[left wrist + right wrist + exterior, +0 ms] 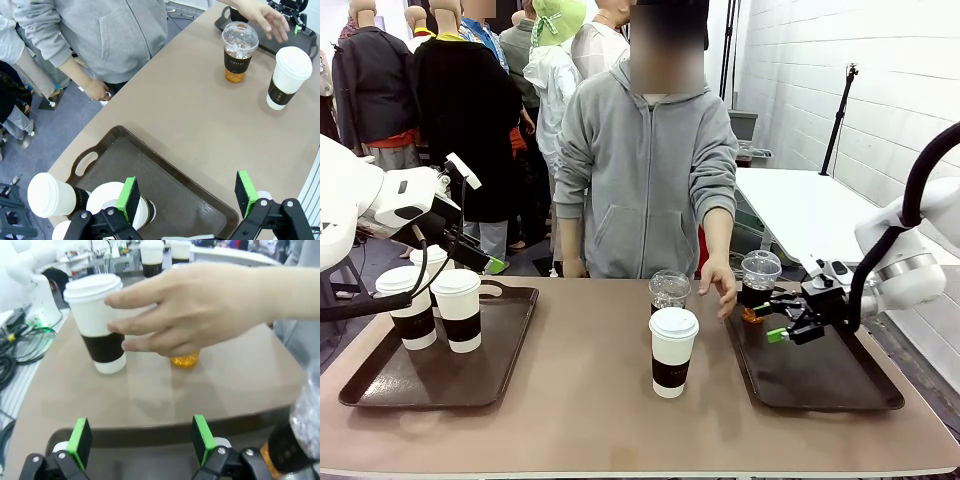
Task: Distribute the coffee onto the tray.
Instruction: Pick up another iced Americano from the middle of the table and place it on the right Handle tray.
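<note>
1. The table (590,400) is a smooth, matte taupe slab with a rounded near edge. To the right stands a white-painted block wall (880,90), and a blue-grey floor (45,135) lies beyond the far edge.
2. Two dark brown trays with raised rims and cut-out handles, the left tray (380,385) and the right tray (820,385), lie at either end.
3. Three white paper cups (457,310) with flat lids and dark sleeves stand bunched at the far left corner of the left tray.
4. A fourth white paper cup (673,350) stands on bare table between the trays. Just behind it is a clear dome-lidded cup (669,290) with amber drink at the bottom, also on the table.
5. A second clear dome-lidded cup (760,275) stands at the far inner corner of the right tray. The person's hand (720,290), fingers loosely spread, hovers between the two clear cups.
6. The right gripper (768,322) sits low over the right tray, its green pads spread wide — nothing between them.
7. The left gripper (187,197) hangs above the left tray, also spread and empty, with one pad over a cup lid.
</note>
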### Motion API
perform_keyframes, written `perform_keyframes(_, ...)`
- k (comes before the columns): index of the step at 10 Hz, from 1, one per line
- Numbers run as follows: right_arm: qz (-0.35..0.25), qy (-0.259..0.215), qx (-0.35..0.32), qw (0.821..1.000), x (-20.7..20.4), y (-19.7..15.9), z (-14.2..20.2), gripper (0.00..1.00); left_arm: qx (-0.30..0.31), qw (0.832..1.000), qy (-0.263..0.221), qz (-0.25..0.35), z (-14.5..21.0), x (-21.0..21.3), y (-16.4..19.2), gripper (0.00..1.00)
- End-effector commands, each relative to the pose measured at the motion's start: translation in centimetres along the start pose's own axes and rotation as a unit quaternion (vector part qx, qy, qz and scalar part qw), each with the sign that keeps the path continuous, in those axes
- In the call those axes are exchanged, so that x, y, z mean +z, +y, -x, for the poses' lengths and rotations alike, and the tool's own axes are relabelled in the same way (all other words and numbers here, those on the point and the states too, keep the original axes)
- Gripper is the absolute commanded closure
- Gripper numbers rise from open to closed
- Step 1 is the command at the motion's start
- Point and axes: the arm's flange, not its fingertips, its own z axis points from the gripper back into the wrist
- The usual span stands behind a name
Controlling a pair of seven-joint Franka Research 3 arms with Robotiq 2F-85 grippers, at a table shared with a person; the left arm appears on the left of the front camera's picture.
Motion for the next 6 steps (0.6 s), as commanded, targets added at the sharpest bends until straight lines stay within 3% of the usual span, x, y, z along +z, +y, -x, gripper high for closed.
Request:
perform_keyframes(1, 0.006, 0.006, -0.009, 1.0, 1.07, 1.58, 0.05, 0.0, -0.001, 1.0, -0.002, 0.003, 0.15, -0.15, 0.27, 0.0)
perform_keyframes(6, 0.016, 0.0, -0.009, 1.0, 1.91, 1.9, 0.09, 0.0, -0.001, 1.0, -0.002, 0.003, 0.15, -0.15, 0.27, 0.0)
